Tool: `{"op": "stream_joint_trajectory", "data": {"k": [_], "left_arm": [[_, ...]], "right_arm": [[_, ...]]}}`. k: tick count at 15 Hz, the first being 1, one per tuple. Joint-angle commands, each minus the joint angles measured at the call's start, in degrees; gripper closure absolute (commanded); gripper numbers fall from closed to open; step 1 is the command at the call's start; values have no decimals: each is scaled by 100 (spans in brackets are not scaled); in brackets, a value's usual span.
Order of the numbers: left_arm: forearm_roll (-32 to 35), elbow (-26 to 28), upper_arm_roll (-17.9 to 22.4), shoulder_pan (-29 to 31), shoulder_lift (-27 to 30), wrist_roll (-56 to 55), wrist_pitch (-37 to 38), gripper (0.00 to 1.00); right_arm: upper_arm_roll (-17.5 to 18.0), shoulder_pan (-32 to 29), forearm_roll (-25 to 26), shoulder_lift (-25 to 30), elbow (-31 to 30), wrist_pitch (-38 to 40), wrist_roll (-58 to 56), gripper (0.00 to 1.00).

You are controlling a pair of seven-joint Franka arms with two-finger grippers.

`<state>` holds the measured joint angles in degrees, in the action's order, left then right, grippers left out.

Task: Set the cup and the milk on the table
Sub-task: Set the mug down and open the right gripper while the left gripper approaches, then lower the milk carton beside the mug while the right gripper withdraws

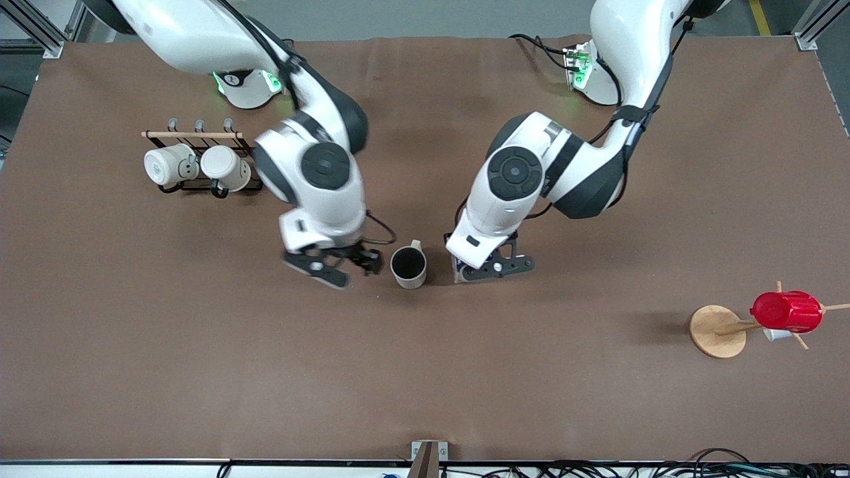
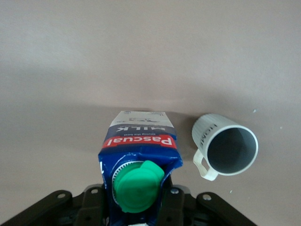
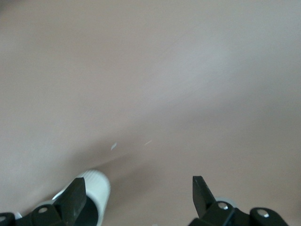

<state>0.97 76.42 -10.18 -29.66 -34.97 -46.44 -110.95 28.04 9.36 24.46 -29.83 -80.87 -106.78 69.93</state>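
Note:
The cup (image 1: 408,265) stands upright on the brown table (image 1: 199,372), dark inside, handle toward the robots' bases. The milk (image 2: 138,155), blue and white with a green cap, is held beside the cup toward the left arm's end of the table. My left gripper (image 1: 495,265) is shut on the carton and hides most of it in the front view. In the left wrist view the gripper (image 2: 137,202) flanks the carton, and the cup (image 2: 225,147) shows beside it. My right gripper (image 1: 345,264) is open and empty beside the cup; in its wrist view (image 3: 137,195) the cup's rim (image 3: 96,186) shows by one finger.
A black wire rack (image 1: 199,136) with two white mugs (image 1: 169,164) stands toward the right arm's end, near its base. A wooden stand (image 1: 717,330) carries a red ribbed cup (image 1: 787,311) toward the left arm's end.

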Motion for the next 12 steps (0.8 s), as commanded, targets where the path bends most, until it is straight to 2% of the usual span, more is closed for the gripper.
{"op": "stream_joint_trajectory", "data": {"k": [1, 3, 6, 9, 12], "left_arm": [[149, -189, 77, -162, -194, -102, -111, 61], [149, -206, 77, -233, -273, -110, -225, 61], [149, -250, 77, -311, -361, -110, -226, 59], [149, -443, 86, -338, -510, -154, -234, 59], [149, -461, 86, -365, -599, -427, -401, 58]], "right_arm": [[62, -680, 68, 1082, -666, 105, -40, 0], [-499, -708, -238, 1452, -676, 149, -652, 0], [-1518, -751, -1292, 1988, -667, 578, -2565, 0], [-2073, -1050, -1672, 2393, -659, 956, -4122, 0], [-2987, -1016, -2269, 2832, -650, 1509, -5556, 0]]}}
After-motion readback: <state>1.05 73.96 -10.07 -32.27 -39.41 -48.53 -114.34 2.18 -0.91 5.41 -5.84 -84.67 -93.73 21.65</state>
